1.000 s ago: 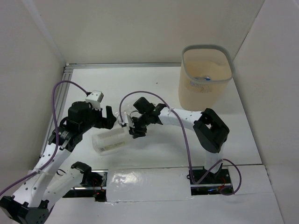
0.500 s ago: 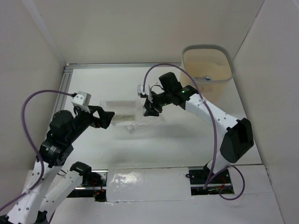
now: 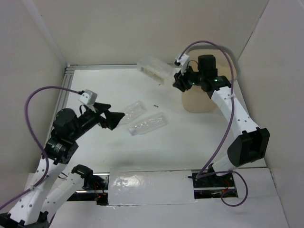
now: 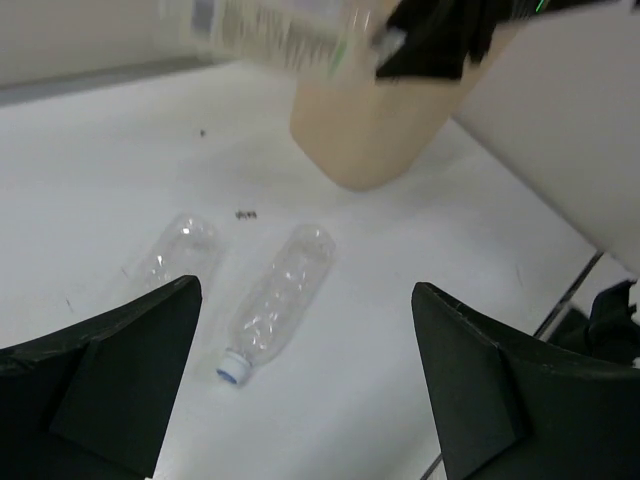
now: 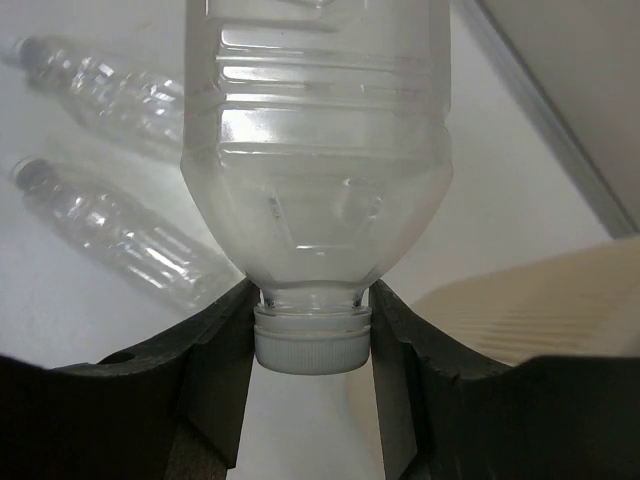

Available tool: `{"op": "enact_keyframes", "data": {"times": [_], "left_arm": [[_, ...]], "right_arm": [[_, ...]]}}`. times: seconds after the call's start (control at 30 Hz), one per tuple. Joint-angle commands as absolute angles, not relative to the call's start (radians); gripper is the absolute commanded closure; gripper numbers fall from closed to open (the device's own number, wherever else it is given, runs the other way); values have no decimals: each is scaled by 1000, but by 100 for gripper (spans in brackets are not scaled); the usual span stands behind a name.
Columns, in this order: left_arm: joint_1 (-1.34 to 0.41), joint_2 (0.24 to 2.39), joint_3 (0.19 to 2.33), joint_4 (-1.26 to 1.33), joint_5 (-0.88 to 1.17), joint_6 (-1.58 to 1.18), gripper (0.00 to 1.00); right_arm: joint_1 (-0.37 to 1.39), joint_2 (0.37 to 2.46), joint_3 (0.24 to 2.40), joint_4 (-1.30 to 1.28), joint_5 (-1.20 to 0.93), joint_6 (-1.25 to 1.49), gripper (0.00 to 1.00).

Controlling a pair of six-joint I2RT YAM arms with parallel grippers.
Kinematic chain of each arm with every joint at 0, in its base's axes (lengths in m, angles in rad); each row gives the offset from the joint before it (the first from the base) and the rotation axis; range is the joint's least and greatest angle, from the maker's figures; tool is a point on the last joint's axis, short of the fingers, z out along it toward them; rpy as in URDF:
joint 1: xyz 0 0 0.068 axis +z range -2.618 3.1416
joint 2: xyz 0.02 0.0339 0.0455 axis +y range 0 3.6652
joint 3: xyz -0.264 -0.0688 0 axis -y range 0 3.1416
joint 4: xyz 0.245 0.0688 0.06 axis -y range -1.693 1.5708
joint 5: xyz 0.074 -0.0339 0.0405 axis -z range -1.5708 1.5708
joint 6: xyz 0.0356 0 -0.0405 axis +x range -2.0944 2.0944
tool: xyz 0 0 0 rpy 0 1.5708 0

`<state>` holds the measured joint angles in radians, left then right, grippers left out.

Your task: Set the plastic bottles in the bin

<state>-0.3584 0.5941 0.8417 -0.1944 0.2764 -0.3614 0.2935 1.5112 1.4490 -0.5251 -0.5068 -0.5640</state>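
My right gripper [image 3: 176,80] is shut on the white cap and neck of a wide squarish clear bottle [image 3: 153,69], which it holds in the air just left of the beige bin [image 3: 194,102]. In the right wrist view this bottle [image 5: 315,150] fills the middle, its cap pinched between the fingers [image 5: 215,350]. Two plain clear bottles [image 3: 134,110] [image 3: 148,123] lie side by side on the table. My left gripper [image 3: 114,118] is open and empty, just left of them; its wrist view shows both bottles [image 4: 172,250] [image 4: 280,300] ahead of the jaws.
The right arm covers most of the bin's top in the overhead view. White walls close the table at the back and on both sides. A small dark speck [image 3: 155,105] lies near the bottles. A foil-like sheet [image 3: 147,185] lies at the near edge.
The right arm has carried the wide bottle up from the table's middle, back and right to beside the bin. The left gripper has stayed open and risen. Two lying bottles now show.
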Motion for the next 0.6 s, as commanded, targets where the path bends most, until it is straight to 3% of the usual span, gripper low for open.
{"op": "enact_keyframes", "data": {"times": [0.0,0.23,0.33,0.57], "left_arm": [[-353,692,821,-233,380,-305,1],[-455,834,801,-173,331,-221,1],[-500,894,811,-161,311,-210,1],[-638,1001,844,-80,209,-143,1]], "right_arm": [[227,1448,1568,-413,-509,-473,71],[138,1402,1577,-362,-462,-362,68],[100,1374,1568,-350,-554,-333,67],[-18,1321,1549,-276,-417,-259,68]]}}
